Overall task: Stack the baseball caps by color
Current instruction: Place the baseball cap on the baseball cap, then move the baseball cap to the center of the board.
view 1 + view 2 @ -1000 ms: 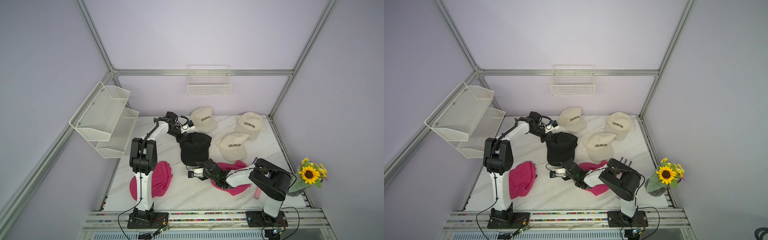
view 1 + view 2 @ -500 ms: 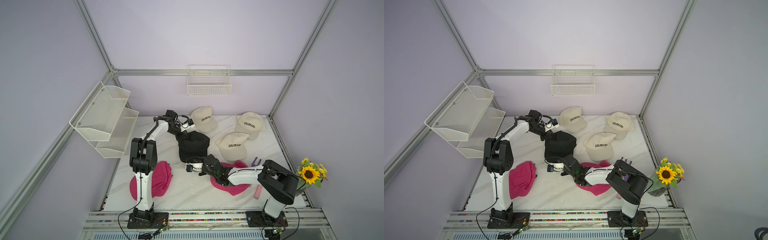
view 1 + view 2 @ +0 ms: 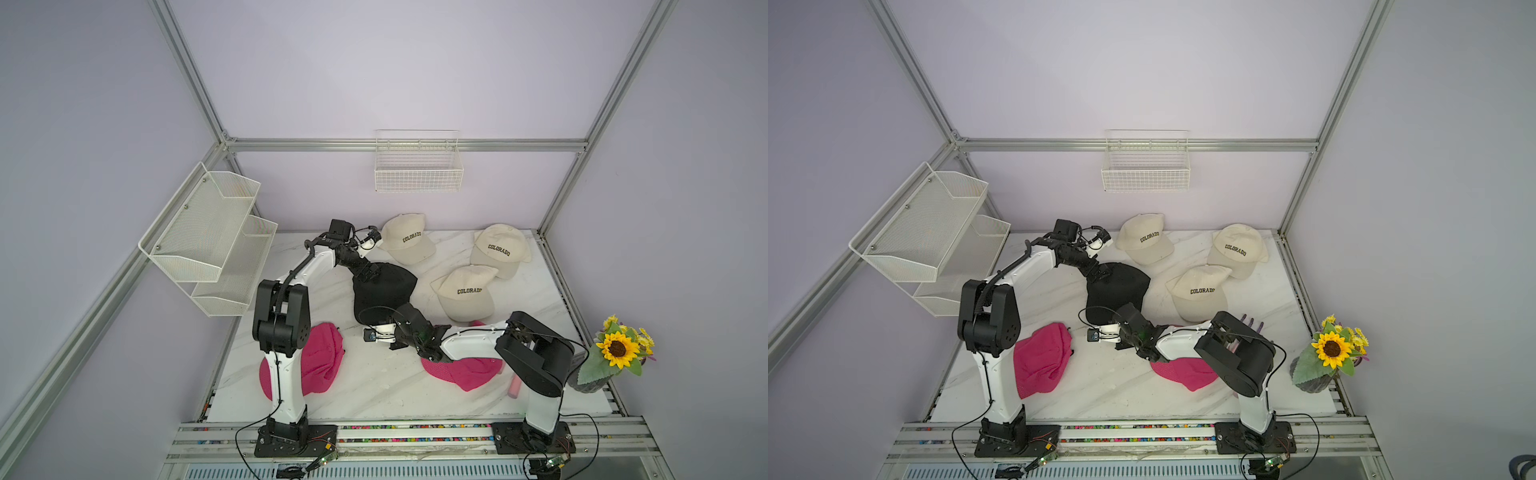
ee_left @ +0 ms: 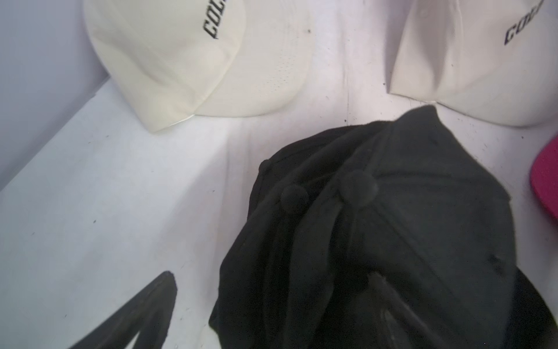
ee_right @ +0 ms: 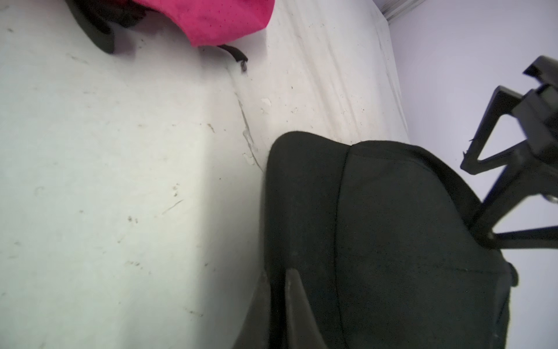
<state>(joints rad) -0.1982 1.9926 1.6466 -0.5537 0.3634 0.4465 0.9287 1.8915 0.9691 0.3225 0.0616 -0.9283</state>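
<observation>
Several black baseball caps (image 3: 384, 286) lie nested in one pile mid-table, their top buttons showing in the left wrist view (image 4: 357, 187). My left gripper (image 3: 368, 272) stands open at the pile's far end, one finger (image 4: 145, 311) over bare table, the other on the cloth. My right gripper (image 5: 279, 290) is shut on the near brim edge of the black pile (image 5: 377, 226). Three cream COLORADO caps (image 3: 409, 239) (image 3: 500, 249) (image 3: 467, 293) lie apart at the back right. One pink cap (image 3: 322, 357) lies behind the left arm, another (image 3: 467, 370) under the right arm.
A white mesh shelf (image 3: 208, 237) hangs on the left wall and a wire basket (image 3: 417, 166) on the back wall. A sunflower vase (image 3: 615, 353) stands at the table's right edge. A small pink object (image 3: 514, 388) lies at the front right.
My left gripper has opened and let go of the black caps. My right arm has reached toward the pile's near brim and shut on it.
</observation>
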